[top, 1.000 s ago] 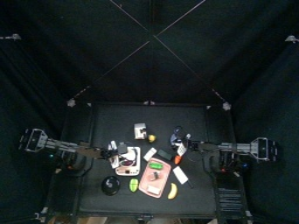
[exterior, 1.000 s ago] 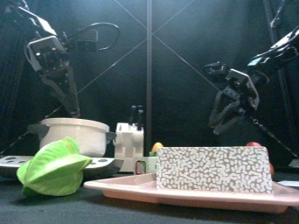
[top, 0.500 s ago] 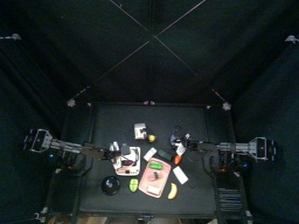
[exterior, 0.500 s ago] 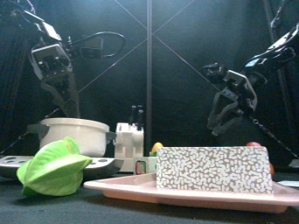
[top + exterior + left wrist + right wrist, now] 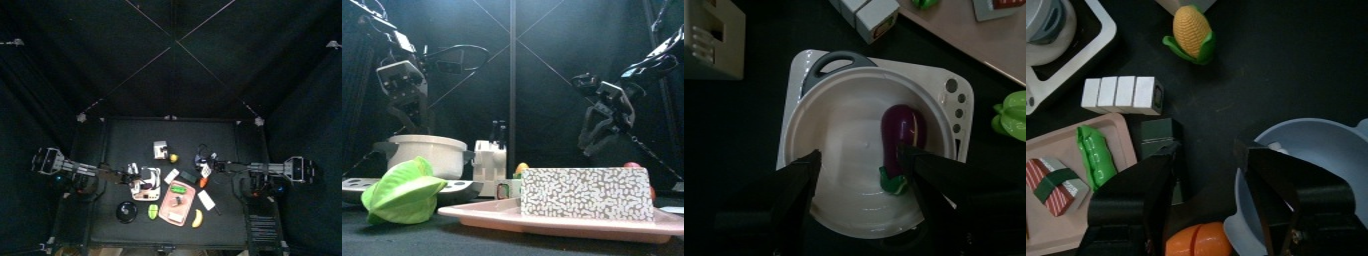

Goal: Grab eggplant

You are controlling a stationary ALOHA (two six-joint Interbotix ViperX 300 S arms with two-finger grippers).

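My left hand (image 5: 858,185) hangs released, jaws spread wide, directly above a white pot (image 5: 844,120) that sits on a white scale-like base (image 5: 951,100) on the bench (image 5: 1280,70). Inside the pot, toward one side, lies the eggplant (image 5: 901,140), dark purple and glossy, green stem end nearest my jaws. It sits between the two jaws but closer to one of them.

From the front view the left hand (image 5: 405,85) hovers above the pot's rim (image 5: 425,140), its fingertips just inside.

My right hand (image 5: 1207,190) waits apart over the bench, jaws parted and empty, near a pale blue bowl (image 5: 1313,160), an orange fruit (image 5: 1200,240), a pink tray (image 5: 1066,160) and an ear of corn (image 5: 1190,30).

Risks as I judge them: coming straight down, one jaw could strike the pot's wall or rim and shove pot and base. The eggplant's smooth curved skin may squirt sideways if I close off-centre. Pinching only the stem could let it swing loose or drop
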